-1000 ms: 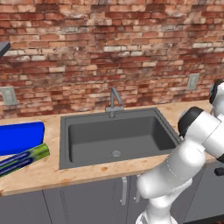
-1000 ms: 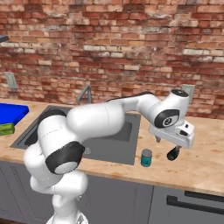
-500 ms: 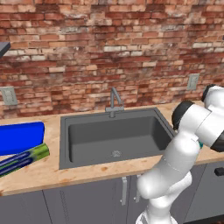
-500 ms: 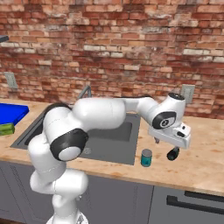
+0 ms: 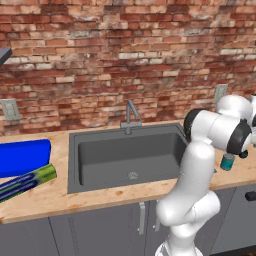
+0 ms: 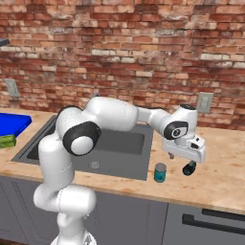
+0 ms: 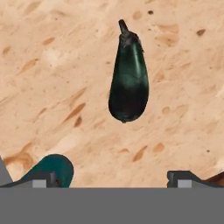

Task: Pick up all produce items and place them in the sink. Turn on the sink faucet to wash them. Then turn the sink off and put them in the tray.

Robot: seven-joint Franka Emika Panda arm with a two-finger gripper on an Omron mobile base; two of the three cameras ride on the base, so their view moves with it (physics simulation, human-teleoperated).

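Observation:
A produce item, a near-black eggplant [image 7: 128, 83], lies on the wooden counter [image 7: 52, 65] right of the sink [image 6: 110, 146], with its stem pointing away from the hand. My gripper [image 7: 113, 180] hovers above it, open, fingertips [image 7: 183, 176] spread wide and empty. In the right base view the gripper [image 6: 184, 157] hangs just over the eggplant [image 6: 190, 168]. The sink [image 5: 125, 155] is a dark grey basin holding nothing. Behind it stands the grey faucet [image 5: 131, 115]. The blue tray [image 5: 22, 156] rests at the far left.
A teal can [image 6: 160, 172] stands on the counter just left of the eggplant, close to my left fingertip, and is the teal can [image 7: 50, 168] in the hand view. A bundle of green and purple-blue asparagus lies in front of the tray. A brick wall backs the counter.
The arm's shoulder and elbow have swung round. The hand stayed over the eggplant, shifting slightly left and lower. The can and eggplant have not moved.

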